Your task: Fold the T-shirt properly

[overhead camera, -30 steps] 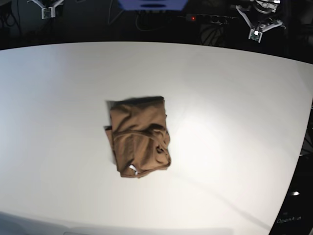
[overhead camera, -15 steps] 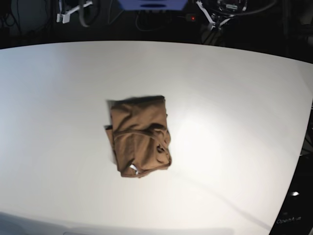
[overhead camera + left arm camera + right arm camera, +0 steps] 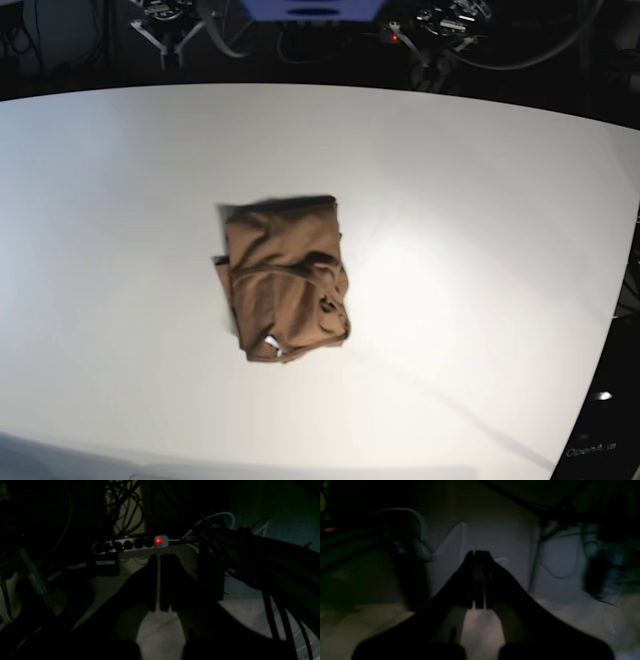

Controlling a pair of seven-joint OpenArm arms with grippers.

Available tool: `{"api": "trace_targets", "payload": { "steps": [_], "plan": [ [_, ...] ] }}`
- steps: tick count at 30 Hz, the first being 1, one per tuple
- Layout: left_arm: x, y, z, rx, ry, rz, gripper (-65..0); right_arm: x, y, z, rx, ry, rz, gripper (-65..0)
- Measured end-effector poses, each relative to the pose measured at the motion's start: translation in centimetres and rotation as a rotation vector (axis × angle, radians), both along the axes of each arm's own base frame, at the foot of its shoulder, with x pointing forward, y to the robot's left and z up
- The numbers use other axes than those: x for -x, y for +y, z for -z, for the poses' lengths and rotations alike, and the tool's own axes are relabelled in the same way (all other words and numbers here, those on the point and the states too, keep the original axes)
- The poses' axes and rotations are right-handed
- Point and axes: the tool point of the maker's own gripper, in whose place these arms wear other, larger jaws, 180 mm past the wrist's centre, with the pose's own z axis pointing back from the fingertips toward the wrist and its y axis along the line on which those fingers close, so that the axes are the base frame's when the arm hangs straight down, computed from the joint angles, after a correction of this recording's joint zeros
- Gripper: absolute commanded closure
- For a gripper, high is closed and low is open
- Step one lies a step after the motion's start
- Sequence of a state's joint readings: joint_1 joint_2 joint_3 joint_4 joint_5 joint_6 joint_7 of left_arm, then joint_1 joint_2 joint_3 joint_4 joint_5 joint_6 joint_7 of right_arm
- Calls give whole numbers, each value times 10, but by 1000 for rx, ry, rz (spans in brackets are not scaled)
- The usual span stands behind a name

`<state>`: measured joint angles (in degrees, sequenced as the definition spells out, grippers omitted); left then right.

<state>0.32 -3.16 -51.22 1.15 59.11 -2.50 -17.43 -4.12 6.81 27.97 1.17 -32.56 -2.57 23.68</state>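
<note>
The tan-brown T-shirt (image 3: 285, 278) lies in a compact, slightly rumpled folded bundle near the middle of the white table (image 3: 480, 200). A small white tag (image 3: 271, 345) shows at its near edge. Both arms are drawn back past the table's far edge, far from the cloth: the left arm (image 3: 445, 20) at top right, the right arm (image 3: 165, 20) at top left. In the left wrist view my left gripper (image 3: 159, 556) is shut with nothing in it, a thin slit between its dark fingers. My right gripper (image 3: 475, 552) is shut and empty too.
A power strip (image 3: 130, 544) with a lit red switch (image 3: 157, 540) lies on the floor behind the table, among many dark cables (image 3: 250, 555). A blue-fronted box (image 3: 312, 10) stands at the back centre. The table's right edge (image 3: 618, 300) curves toward the front.
Both arms have swung inward behind the table's far edge, toward the centre. The T-shirt has not moved.
</note>
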Motion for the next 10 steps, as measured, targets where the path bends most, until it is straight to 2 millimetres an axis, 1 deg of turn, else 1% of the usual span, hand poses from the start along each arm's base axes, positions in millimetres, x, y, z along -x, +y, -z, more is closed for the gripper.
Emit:
{"api": "trace_targets", "payload": {
  "steps": [2,5,7,10],
  "plan": [
    [-1,-4,0,11,-4,-12,-24,-5,3,0,12,-12,6,-7],
    [-8,1,-1,6,-17,-56,-24,-4,-17,-3,98,-5,1,-7],
    [-15,3,-2,3,-27,-71,-24,-2,-27,-5,125,-1,-3,-7],
    [-22,4,-2,3,-26,-80,-24,-2,-28,-5,125,0,-5,-7]
  ]
}}
